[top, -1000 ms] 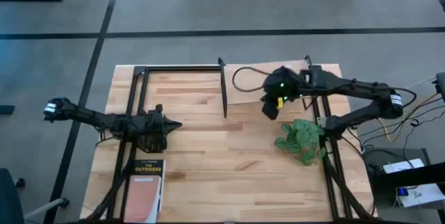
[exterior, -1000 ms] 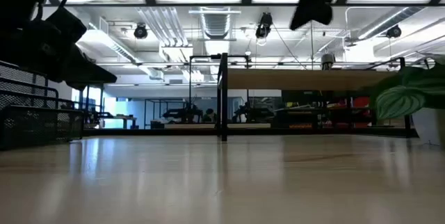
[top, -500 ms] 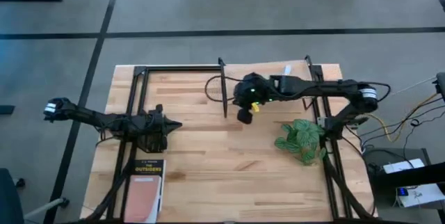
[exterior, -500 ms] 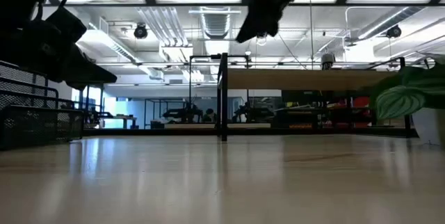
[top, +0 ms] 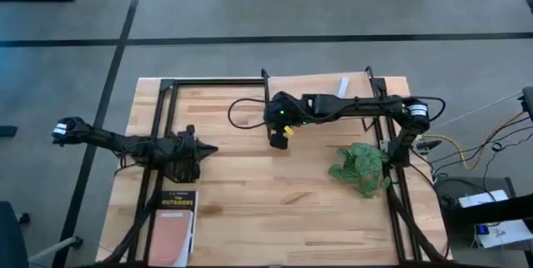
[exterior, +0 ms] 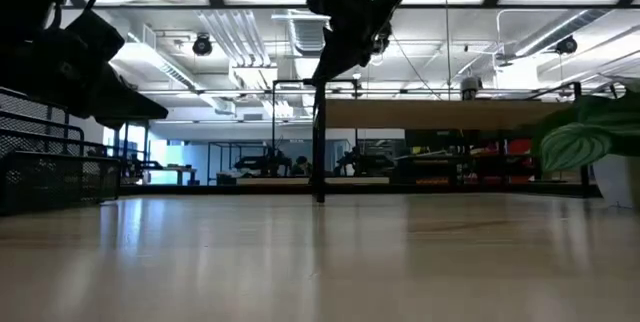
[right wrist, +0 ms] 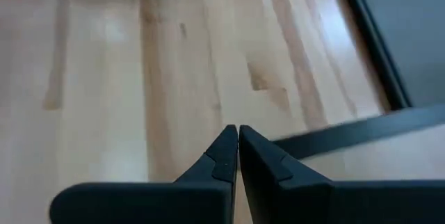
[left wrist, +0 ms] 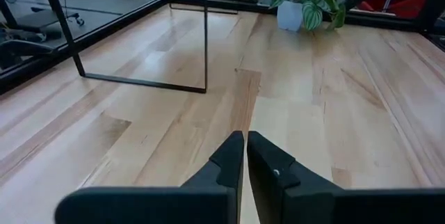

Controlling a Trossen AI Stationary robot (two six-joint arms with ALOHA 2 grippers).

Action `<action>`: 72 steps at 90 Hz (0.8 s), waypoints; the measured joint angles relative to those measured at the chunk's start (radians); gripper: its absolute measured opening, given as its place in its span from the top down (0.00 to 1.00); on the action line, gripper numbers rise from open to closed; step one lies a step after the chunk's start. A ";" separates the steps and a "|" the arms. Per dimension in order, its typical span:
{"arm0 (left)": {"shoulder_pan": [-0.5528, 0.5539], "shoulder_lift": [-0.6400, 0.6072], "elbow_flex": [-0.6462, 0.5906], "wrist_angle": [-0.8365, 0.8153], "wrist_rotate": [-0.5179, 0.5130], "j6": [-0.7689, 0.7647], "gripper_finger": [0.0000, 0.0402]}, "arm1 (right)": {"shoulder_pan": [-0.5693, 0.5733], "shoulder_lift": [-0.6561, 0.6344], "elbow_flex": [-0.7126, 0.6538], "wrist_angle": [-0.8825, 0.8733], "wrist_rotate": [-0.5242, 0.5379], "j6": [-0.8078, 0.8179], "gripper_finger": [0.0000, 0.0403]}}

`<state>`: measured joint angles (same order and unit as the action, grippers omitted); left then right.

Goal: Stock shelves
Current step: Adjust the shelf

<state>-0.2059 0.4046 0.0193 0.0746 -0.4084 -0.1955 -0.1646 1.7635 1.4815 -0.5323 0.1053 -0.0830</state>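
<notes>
My left pincer [top: 200,150] waits low over the near left of the desk [top: 250,201], fingers pressed together and empty. Just nearer than it, at the desk's front left, a book [top: 173,222] lies flat in a black wire rack.

My right pincer [top: 278,139] is stretched across to mid-desk, raised well above the surface. Its fingers are also pressed together with nothing between them. I judge the stocking is at a reaching step: nothing is in hand, and the arm is crossing toward the left side, where the book lies. The next move calls for spreading the fingers and coming down on an item before carrying it up.

The shelf [top: 321,93], a pale board on thin black legs, stands at the far edge, right of centre, a small white item on its top. My own right arm stretches over its front edge. A potted plant [top: 361,166] sits at the right, in front of the shelf; any carry back must clear its leaves and the shelf's front leg [exterior: 319,142].
</notes>
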 joint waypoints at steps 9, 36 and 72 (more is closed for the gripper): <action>0.000 0.000 0.000 0.000 0.000 0.000 0.99 | -0.002 -0.003 -0.001 -0.001 0.048 0.004 1.00; 0.000 0.000 0.000 0.000 0.000 0.000 0.99 | 0.000 -0.007 -0.001 -0.017 0.142 0.029 1.00; 0.000 0.000 0.000 0.000 0.000 0.000 0.99 | 0.044 -0.030 -0.002 -0.080 0.163 0.076 1.00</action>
<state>-0.2059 0.4046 0.0193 0.0746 -0.4084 -0.1954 -0.1206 1.7333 1.4792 -0.6122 0.2687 -0.0072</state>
